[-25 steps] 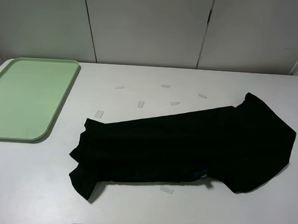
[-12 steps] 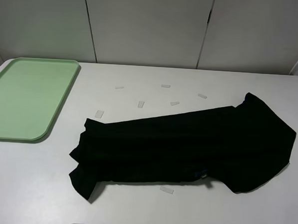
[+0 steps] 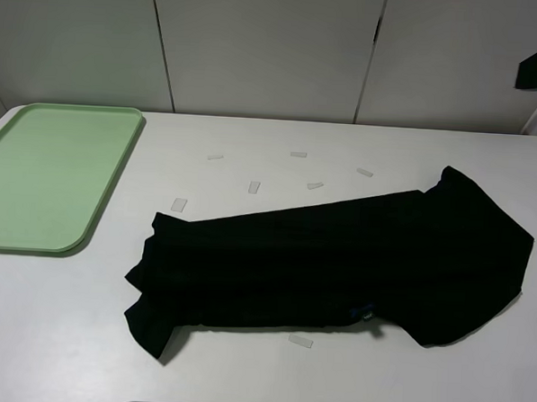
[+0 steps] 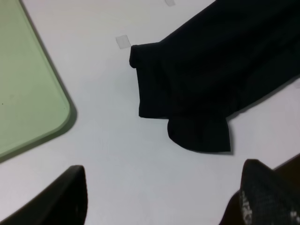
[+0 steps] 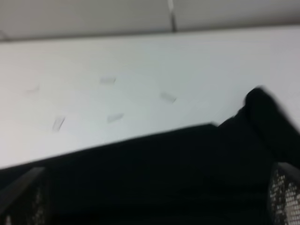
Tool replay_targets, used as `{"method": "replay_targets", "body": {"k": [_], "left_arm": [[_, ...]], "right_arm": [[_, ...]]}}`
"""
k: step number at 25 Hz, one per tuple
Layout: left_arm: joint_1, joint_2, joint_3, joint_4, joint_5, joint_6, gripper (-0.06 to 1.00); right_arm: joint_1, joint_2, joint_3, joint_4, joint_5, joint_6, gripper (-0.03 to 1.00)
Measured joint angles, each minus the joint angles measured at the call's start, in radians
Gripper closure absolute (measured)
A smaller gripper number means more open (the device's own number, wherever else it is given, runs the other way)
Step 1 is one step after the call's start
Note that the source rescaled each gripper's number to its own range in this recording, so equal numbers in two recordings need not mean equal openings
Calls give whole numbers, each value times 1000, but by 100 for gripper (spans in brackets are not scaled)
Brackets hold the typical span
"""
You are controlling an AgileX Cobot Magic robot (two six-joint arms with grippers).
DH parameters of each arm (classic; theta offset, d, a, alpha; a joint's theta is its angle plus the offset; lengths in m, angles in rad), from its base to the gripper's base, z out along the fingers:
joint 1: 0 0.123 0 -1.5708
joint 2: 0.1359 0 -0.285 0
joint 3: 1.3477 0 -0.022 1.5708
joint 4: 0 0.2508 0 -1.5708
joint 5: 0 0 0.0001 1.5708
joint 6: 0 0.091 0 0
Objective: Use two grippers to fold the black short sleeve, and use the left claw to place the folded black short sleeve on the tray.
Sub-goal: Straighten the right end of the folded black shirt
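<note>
The black short sleeve (image 3: pixel 337 263) lay rumpled on the surface (image 3: pixel 242 362), beside the tray (image 3: pixel 49 176) but not touching it; the left hand (image 4: pixel 166 187) and the right hand (image 5: pixel 157 192) hung above, jaws apart, empty; each would probably do best pinching one edge corner, then lifting evenly toward the tray.

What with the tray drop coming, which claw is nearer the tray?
Left. The left claw hangs above table near the tray corner; the right claw hangs above the black short sleeve, tray out of its view.
</note>
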Motion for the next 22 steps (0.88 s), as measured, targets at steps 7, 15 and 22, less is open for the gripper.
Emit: {"method": "replay_targets", "body": {"k": [7,15,22], "left_arm": [[0,0,0,0,0,0,28],[0,0,0,0,0,0,28],[0,0,0,40,0,0,28]], "right_arm": [[7,185,0,111,18,-155,-3],[84,445,-9,95,13,-255,-3],[137,656,-130,-109,4,-155,-3]]}}
